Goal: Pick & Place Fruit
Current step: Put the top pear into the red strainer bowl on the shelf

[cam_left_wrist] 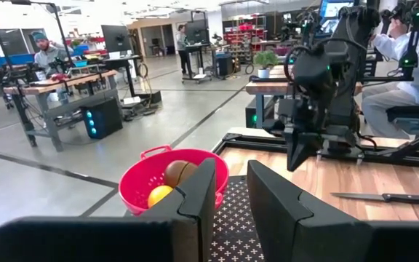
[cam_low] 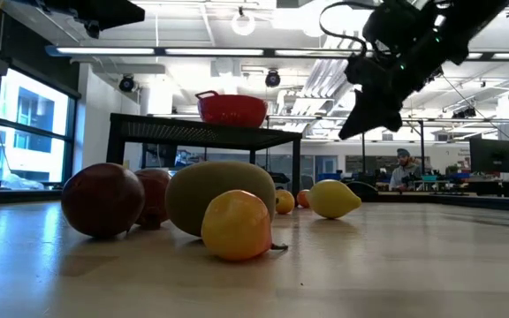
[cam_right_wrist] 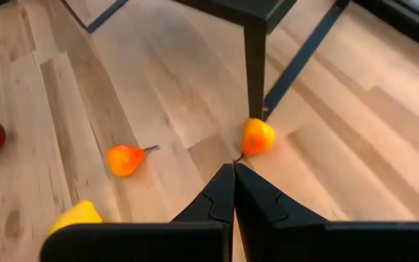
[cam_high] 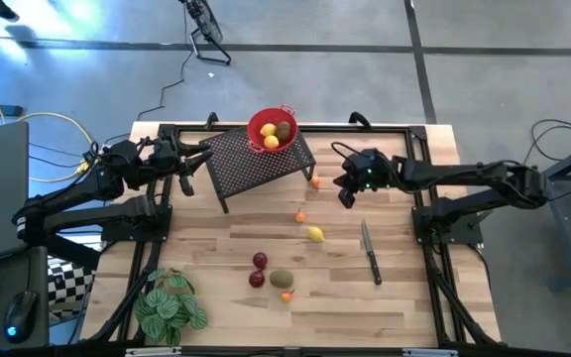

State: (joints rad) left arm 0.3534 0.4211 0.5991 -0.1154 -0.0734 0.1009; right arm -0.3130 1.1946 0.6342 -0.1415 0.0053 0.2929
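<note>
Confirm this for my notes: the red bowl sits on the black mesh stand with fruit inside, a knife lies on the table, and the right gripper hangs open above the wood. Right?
Not quite. The right gripper is shut: the right wrist view shows its fingertips pressed together, holding nothing. The rest stands: the red bowl sits on the black mesh stand with fruit inside, and the knife lies on the table.

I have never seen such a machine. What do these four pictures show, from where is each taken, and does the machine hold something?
It is a robot with two dark arms at a wooden table. One picture looks straight down, one looks level across the tabletop, and two come from cameras on the wrists.

A red bowl with fruit inside stands on a black mesh stand. On the wood lie a lemon, two dark red fruits, a green-brown oval fruit, small orange fruits, a knife and a leafy plant.

The right end effector hangs shut and empty above an orange fruit. The left end effector, slightly open and empty, waits near the bowl.
</note>
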